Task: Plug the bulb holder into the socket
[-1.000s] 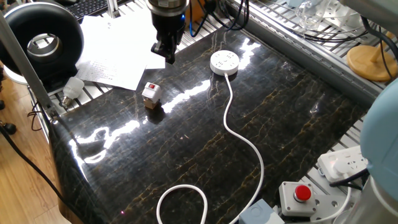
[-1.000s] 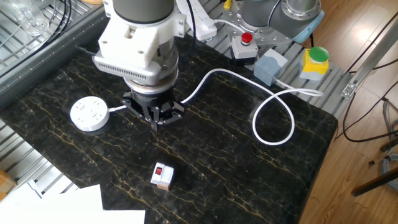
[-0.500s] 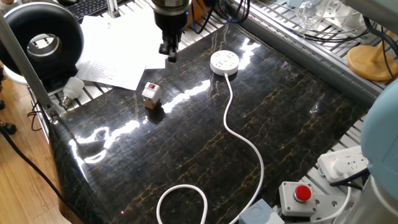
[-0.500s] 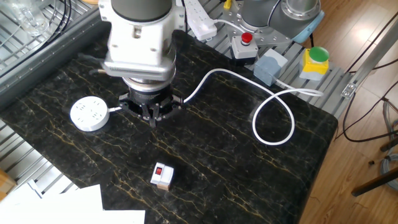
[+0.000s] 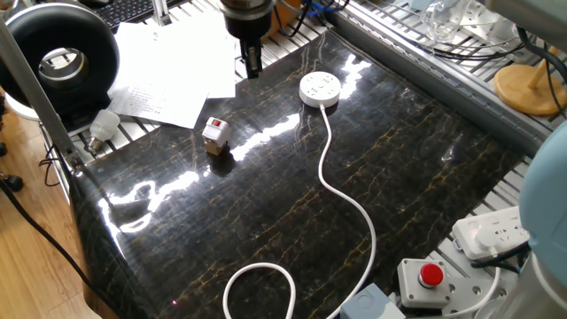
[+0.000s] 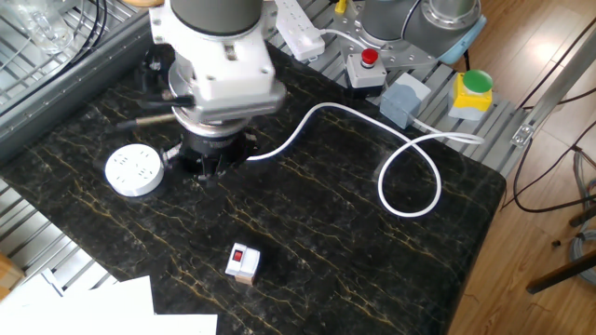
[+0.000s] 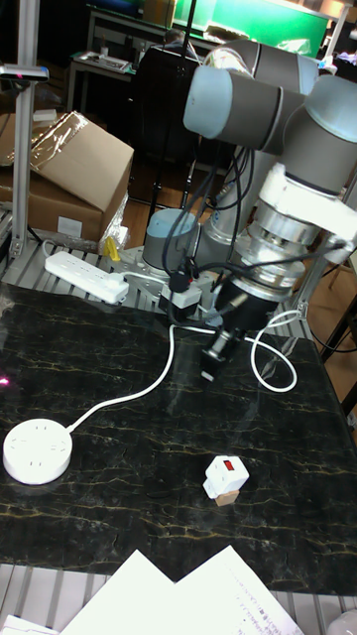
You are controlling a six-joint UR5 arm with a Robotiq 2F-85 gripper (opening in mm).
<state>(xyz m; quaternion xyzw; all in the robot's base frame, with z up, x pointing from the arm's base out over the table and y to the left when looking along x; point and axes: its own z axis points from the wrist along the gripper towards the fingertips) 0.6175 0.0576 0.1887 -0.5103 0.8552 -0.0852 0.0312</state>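
Observation:
The bulb holder [image 5: 214, 135] is a small white block with a red patch on top. It rests on the dark marble table, also seen as bulb holder [image 6: 243, 263] and bulb holder [image 7: 226, 478]. The round white socket [image 5: 320, 89] lies flat with its holes up, its cord trailing across the table; socket [image 6: 132, 170], socket [image 7: 37, 449]. My gripper [image 5: 252, 64] hangs in the air between the two, tilted, closed and holding nothing. It shows as gripper [image 6: 207, 166] just right of the socket and gripper [image 7: 216, 355] above and behind the bulb holder.
White papers [image 5: 168, 71] and a light bulb [image 5: 104, 125] lie off the table's left edge. The cord loops [image 6: 410, 177] at the far end. A power strip [image 7: 87, 276], a red-button box [image 5: 429, 280] and a green-button box [image 6: 471, 93] sit around the edges.
The wrist has turned and tilted over the last second, and the gripper has drifted away from the bulb holder toward the socket side. Bulb holder and socket have not moved.

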